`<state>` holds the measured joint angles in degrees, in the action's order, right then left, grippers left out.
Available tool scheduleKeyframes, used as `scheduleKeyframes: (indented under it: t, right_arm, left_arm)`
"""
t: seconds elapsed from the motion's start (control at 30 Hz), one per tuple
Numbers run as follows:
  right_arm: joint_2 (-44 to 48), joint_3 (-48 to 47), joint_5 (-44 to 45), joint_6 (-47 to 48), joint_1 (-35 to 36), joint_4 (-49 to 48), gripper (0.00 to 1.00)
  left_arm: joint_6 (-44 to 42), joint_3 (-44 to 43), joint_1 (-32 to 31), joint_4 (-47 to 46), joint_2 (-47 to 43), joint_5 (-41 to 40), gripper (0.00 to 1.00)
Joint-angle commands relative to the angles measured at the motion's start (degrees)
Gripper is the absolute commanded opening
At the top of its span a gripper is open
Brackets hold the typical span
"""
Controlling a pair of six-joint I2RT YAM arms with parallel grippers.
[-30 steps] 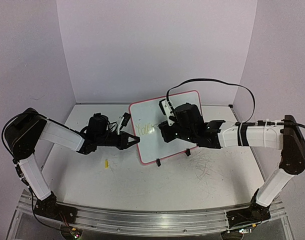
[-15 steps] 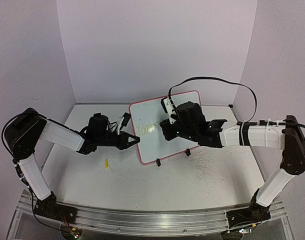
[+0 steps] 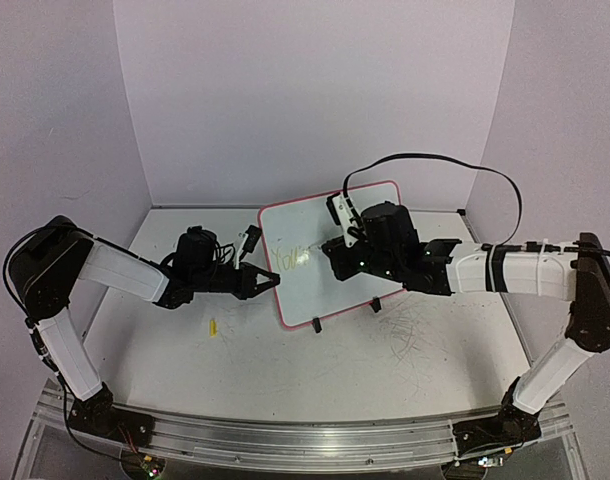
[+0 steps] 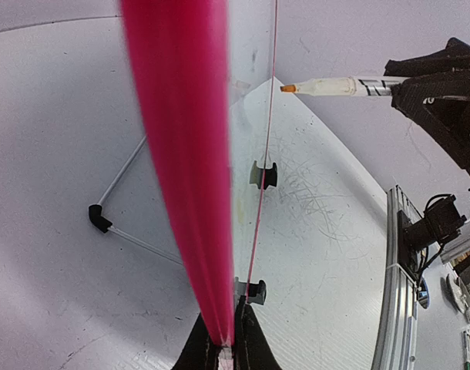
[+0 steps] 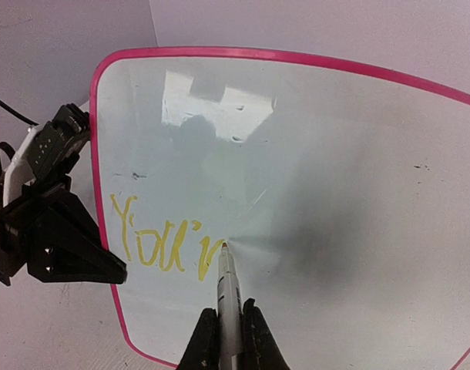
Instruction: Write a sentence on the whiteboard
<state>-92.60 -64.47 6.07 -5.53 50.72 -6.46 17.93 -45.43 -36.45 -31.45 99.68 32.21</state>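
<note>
whiteboard (image 3: 303, 292) upright on table (image 3: 285, 370) mid-field, leaning back on its stand, long axis left-right, face toward me | left gripper (image 3: 268, 281) pinched shut on its left rim | right gripper (image 5: 229, 314) clamped on marker (image 5: 229, 289), axis pointing into the board, tip at last letter | sentence (image 5: 167, 243) reads "You'r", yellow, left half

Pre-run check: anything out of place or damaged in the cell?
Grey scribble marks scar the table in front of the whiteboard's right side, and a small yellow piece, perhaps the marker's cap, lies loose near the left gripper. Nothing else stands out.
</note>
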Motion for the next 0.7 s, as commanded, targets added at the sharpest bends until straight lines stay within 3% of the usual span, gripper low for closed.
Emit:
scheduleKeyframes:
  t: [0.0, 0.67]
  right_arm:
    - [0.01, 0.47, -1.79, -0.08, -0.01, -1.61, 0.00]
    - [-2.61, -0.84, 1.97, -0.48, -0.01, -0.13, 0.00]
  left_arm:
    - [-3.16, -0.38, -0.76, 8.57, 0.71, -3.14, 0.00]
    - [-3.26, -0.53, -0.73, 8.91, 0.98, -3.18, 0.00]
